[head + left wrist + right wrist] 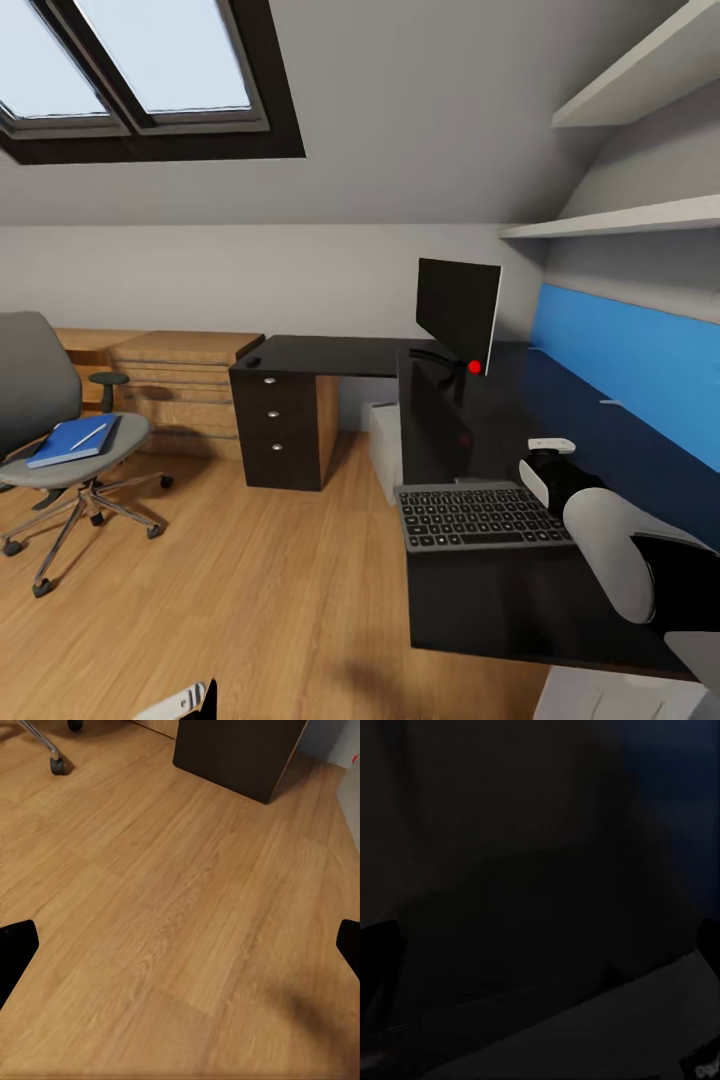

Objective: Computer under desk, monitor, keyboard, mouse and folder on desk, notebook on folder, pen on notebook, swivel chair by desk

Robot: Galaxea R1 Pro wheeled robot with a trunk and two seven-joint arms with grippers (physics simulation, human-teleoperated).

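The bedroom had a sloped grey ceiling with a skylight (150, 70) at 11 o'clock and a wood floor (250, 600). The black counter (500, 590) filled the 3 to 5 o'clock side of the head view, a blue wall panel (630, 370) behind it. The swivel chair (40, 400) stood well apart at 9 o'clock, carrying the blue folder (72, 442) with the pen (90, 435) on top. A pale computer (384, 440) sat under the counter. The monitor (457, 312) stood upright on the counter at 1 o'clock. The keyboard (480, 517) lay near the counter's front edge. The right end effector (552, 447) hovered beside the keyboard's far right corner; I cannot tell its state. The left end effector (180, 945) hung released over bare floor.
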